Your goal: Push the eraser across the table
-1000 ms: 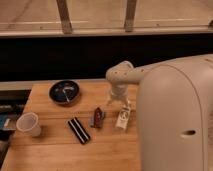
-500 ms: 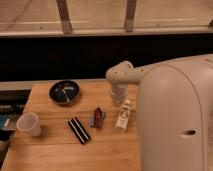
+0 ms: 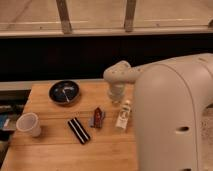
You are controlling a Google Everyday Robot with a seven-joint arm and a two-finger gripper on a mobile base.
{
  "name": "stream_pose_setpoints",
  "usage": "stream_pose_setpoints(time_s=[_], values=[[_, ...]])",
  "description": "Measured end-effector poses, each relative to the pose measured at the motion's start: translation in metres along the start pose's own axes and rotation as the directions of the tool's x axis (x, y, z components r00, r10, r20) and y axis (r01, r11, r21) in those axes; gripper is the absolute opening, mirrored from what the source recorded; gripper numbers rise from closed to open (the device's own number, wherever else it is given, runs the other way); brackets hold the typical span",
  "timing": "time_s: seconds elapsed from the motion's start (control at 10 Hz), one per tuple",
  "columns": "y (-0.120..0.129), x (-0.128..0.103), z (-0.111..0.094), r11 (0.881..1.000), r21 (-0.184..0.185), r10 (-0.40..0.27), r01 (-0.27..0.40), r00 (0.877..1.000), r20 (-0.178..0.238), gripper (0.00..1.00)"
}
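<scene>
Fingers (image 3: 116, 94) hang just behind the white tube (image 3: 123, 114), their grip closed, while the black eraser (image 3: 79, 130) lies flat on the desk (image 3: 50, 150), to the left of that tube.

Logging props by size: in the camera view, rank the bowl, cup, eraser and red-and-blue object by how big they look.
1. bowl
2. cup
3. eraser, about as long as the cup is wide, but thinner
4. red-and-blue object
The gripper hangs over the table, right of the bowl.
</scene>
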Motion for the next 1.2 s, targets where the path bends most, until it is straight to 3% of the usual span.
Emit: stream_pose_setpoints(time_s=[0.2,0.4,0.7,1.2], values=[[0.042,0.001,0.007,0.997,0.006,-0.073,0.073,0.997,-0.029,0.00],[0.096,0.015,0.011,0.988,0.004,-0.155,0.155,0.986,-0.056,0.00],[0.152,0.044,0.006,0.962,0.003,-0.273,0.274,0.959,-0.074,0.00],[0.156,0.047,0.006,0.960,0.001,-0.280,0.281,0.957,-0.080,0.00]])
